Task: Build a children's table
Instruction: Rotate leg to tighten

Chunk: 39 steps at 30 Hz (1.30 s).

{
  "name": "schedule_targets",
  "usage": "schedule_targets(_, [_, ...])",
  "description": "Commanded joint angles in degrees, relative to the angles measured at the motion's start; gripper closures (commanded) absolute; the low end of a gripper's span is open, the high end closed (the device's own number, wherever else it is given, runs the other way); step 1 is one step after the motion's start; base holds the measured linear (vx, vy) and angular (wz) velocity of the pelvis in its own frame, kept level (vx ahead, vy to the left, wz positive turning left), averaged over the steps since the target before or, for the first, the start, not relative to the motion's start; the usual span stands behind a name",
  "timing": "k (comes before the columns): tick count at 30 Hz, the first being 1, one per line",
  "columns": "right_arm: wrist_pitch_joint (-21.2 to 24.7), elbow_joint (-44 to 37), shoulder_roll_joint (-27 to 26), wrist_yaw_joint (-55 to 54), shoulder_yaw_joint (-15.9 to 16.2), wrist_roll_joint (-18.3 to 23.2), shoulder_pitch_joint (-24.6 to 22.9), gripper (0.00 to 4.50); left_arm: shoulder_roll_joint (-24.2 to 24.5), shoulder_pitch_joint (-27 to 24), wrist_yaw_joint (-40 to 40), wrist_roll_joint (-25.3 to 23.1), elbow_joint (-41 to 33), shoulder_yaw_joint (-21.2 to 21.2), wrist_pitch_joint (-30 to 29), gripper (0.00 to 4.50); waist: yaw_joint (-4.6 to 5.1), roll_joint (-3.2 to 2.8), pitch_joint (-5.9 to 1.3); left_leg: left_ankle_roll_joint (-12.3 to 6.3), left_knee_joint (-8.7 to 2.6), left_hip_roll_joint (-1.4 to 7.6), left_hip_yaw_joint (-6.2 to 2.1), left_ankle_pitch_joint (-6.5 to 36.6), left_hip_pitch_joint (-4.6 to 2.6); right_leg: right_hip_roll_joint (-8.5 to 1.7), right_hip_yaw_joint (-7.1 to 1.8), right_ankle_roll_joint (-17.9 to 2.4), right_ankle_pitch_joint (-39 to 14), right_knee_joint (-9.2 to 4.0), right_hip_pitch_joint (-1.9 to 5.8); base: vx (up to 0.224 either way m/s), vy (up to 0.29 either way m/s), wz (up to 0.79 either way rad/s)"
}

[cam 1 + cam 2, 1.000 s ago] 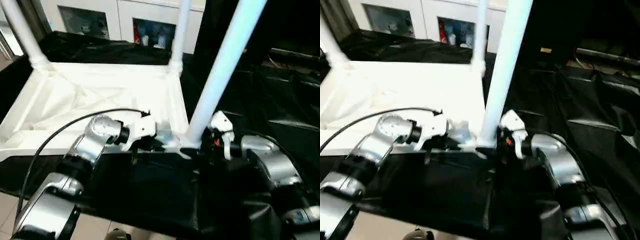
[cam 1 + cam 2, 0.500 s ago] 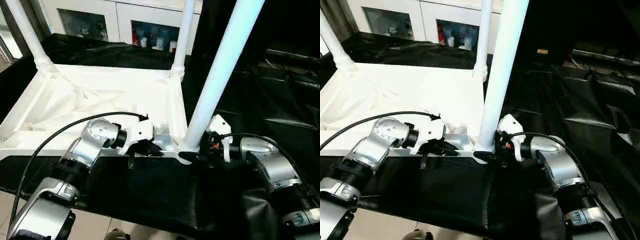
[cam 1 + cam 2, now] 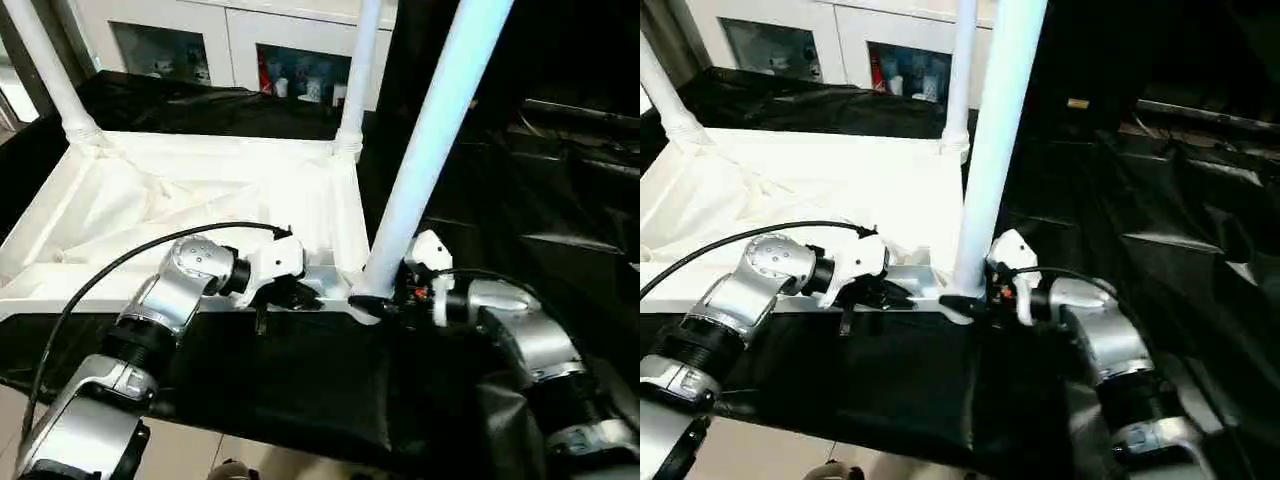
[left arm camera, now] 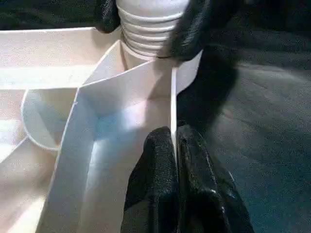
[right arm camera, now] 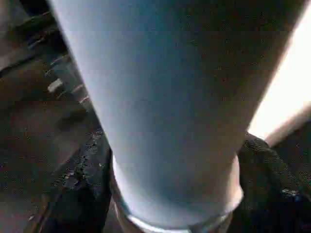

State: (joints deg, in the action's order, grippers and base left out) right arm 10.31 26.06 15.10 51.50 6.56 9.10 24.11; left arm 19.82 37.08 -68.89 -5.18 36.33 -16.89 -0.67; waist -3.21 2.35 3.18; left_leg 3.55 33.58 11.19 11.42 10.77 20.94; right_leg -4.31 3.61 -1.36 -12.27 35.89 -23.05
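Observation:
The children's table lies upside down, its white top [image 3: 200, 190] showing its ribbed underside. Three white legs stand up from corner sockets: far left [image 3: 45, 70], far right [image 3: 360, 60] and near right [image 3: 425, 150]. My left gripper [image 3: 300, 297] is shut on the thin near rim of the top [image 4: 172, 97], just left of the near right socket. My right gripper [image 3: 385, 300] holds the ribbed base of the near right leg [image 4: 150, 24], with one black finger [image 5: 82, 194] on each side of it. The near left corner is out of view.
Black cloth [image 3: 300, 380] covers the work surface under the table and stretches off in folds to the right [image 3: 560, 200]. White cabinets with glass doors [image 3: 290, 70] stand behind. A black cable [image 3: 110, 275] loops over my left forearm. Floor shows at the lower left.
My right gripper's fingers have closed in around the base of the near right leg. The left gripper keeps its pinch on the rim. The camera has shifted slightly.

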Motion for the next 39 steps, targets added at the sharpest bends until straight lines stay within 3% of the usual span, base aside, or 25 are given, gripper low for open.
schedule_targets(1, [0.62, 3.08, -1.15, -6.89, -1.44, -1.41, 0.41, 1.63, -1.98, 0.37, 2.87, -0.4, 1.4, -0.62, -1.84, 4.5, 0.1, -0.23, -3.07, -1.4, -3.89, 2.52, -1.19, 9.94, -0.81, -4.27, -3.06, -13.72, -6.62, -4.55, 2.94, 0.0, 0.0, 0.0])
schedule_targets(2, [1.89, 5.63, -4.01, -14.95, -3.11, -2.23, 0.63, 1.63, -4.28, 1.9, 9.15, -1.47, 4.13, 0.33, -4.24, 4.5, 0.21, -0.21, -2.96, -1.01, -4.02, 2.58, -1.27, 10.71, -0.83, -4.3, -3.04, -13.35, -8.21, -4.68, 2.87, 0.0, 0.0, 0.0])
schedule_targets(4, [2.68, 7.25, -5.98, -20.26, -4.13, -2.74, 0.77, 1.69, -6.07, 3.03, 13.93, -2.12, 6.1, 1.13, -5.41, 4.5, 0.56, -0.22, -2.79, 0.87, -4.19, 2.48, -1.37, 13.61, -1.15, -4.32, -3.12, -11.79, -13.86, -5.3, 2.56, 0.0, 0.0, 0.0])
schedule_targets(5, [2.98, 9.08, -8.5, -25.68, -5.16, -2.89, 1.08, 1.7, -8.69, 4.52, 19.79, -2.28, 8.4, 2.35, -7.23, 4.5, 0.54, -0.24, -2.77, 1.15, -4.25, 2.5, -1.42, 14.0, -1.16, -4.4, -3.14, -11.47, -14.71, -5.4, 2.56, 0.0, 0.0, 0.0])
schedule_targets(8, [2.86, 11.06, -11.33, -31.2, -6.04, -3.02, 1.83, 1.71, -11.48, 6.02, 25.14, -2.28, 10.42, 3.23, -8.8, 4.5, 0.47, -0.36, -2.51, 1.07, -4.24, 2.33, -1.34, 16.48, -1.81, -4.49, -3.3, -10.03, -18.99, -6.31, 1.91, 0.0, 0.0, 0.0])
schedule_targets(10, [2.46, 12.34, -13.52, -33.93, -5.89, -3.48, 2.66, 1.71, -13.86, 7.09, 28.57, -2.61, 11.43, 3.22, -9.42, 4.5, 0.44, -0.43, -2.53, 1.19, -4.65, 2.36, -1.66, 17.55, -1.82, -4.43, -3.12, -8.99, -20.77, -6.58, 2.24, 0.0, 0.0, 0.0])
schedule_targets(15, [-1.1, 12.79, -15.16, -32.7, -3.08, -5.73, 3.13, 1.71, -16.17, 8.31, 29.76, -3.69, 13.14, 2.06, -7.78, 4.5, 0.31, -0.61, -2.8, 0.03, -4.68, 2.33, -1.53, 14.62, -1.4, -4.34, -3.18, -9.74, -13.75, -6.14, 2.65, 0.0, 0.0, 0.0])
schedule_targets(16, [-1.16, 12.6, -15.12, -31.56, -2.76, -5.61, 3.18, 1.03, -16.07, 8.31, 29.32, -3.75, 13.27, 1.8, -7.45, 4.5, 0.22, -0.55, -2.82, -0.41, -4.67, 2.33, -1.49, 14.67, -1.51, -4.34, -3.19, -9.95, -13.25, -6.1, 2.63, 0.0, 0.0, 0.0])
schedule_targets(21, [-2.53, 11.72, -13.38, -27.87, -2.25, -5.3, 3.54, 0.81, -14.24, 7.06, 25.0, -3.51, 12.01, 0.48, -3.99, 4.5, 0.23, -0.49, -2.79, -1.06, -4.7, 2.37, -1.51, 14.55, -1.31, -4.45, -3.19, -9.98, -14.07, -6.2, 2.73, 0.0, 0.0, 0.0])
schedule_targets(25, [-3.12, 6.9, -7.56, -16.42, -1.33, -3.37, 2.19, 0.81, -10.43, 4.5, 16.23, -2.45, 9.07, -0.37, -1.7, 4.5, 0.11, -0.22, -2.84, -2.01, -4.63, 2.36, -1.5, 13.85, -1.08, -4.52, -3.14, -9.77, -14.65, -6.25, 2.98, 0.0, 0.0, 0.0])
schedule_targets(28, [-3.3, 2.97, -3.08, -8.32, -0.5, -2.21, 0.94, 0.81, -7.43, 2.12, 7.47, -0.22, 5.62, -1.44, 0.13, 4.5, 0.04, -0.44, -2.93, -3.63, -4.58, 2.52, -1.5, 11.0, -0.64, -4.51, -3.07, -10.92, -9.81, -5.7, 3.4, 0.0, 0.0, 0.0])
schedule_targets(30, [-2.23, 0.49, -0.25, -3.0, 0.39, -1.14, 0.16, 0.81, -5.59, 0.73, 3.21, 0.88, 3.58, -2.05, 0.85, 4.5, -0.09, -0.57, -3.19, -3.99, -4.25, 2.56, -1.33, 9.17, -1.02, -4.43, -3.17, -12.47, -5.83, -5.26, 3.35, 0.0, 0.0, 0.0])
schedule_targets(31, [-1.8, -0.31, 0.92, -0.97, 0.86, -0.81, -0.12, 0.81, -4.87, 0.25, 1.62, 1.28, 2.92, -2.31, 1.3, 4.5, -0.05, -0.53, -3.27, -4.79, -4.16, 2.6, -1.34, 7.19, -0.7, -4.28, -3.11, -13.57, -2.02, -4.66, 3.64, 0.0, 0.0, 0.0])
schedule_targets(34, [-1.46, -2.56, 4.22, 4.56, 2.1, -0.23, -0.74, 0.81, -2.75, -0.77, -2.62, 2.62, 1.01, -2.57, 2.61, 4.5, -0.26, -0.84, -3.29, -6.2, -3.93, 2.69, -0.99, 5.91, -0.97, -4.03, -3.03, -15.53, 3.15, -4.08, 3.46, 0.0, 0.0, 0.0])
schedule_targets(37, [-0.1, -4.39, 6.8, 9.86, 2.63, 1.11, -0.91, 0.81, -1.04, -1.52, -6.41, 3.95, -1.09, -2.12, 1.44, 4.5, -0.64, -0.81, -3.46, -7.1, -3.63, 2.78, -0.89, 3.93, -0.76, -4.1, -2.91, -16.36, 6.48, -3.55, 3.64, 0.0, 0.0, 0.0])
schedule_targets(39, [0.01, -4.65, 7.58, 11.49, 2.98, 1.25, -0.94, 0.81, -0.43, -1.63, -7.34, 4.05, -1.35, -2.19, 1.48, 4.5, -0.73, -0.79, -3.44, -7.31, -3.56, 2.7, -0.84, 4.19, -0.7, -4.09, -2.85, -16.43, 5.88, -3.58, 3.56, 0.0, 0.0, 0.0])
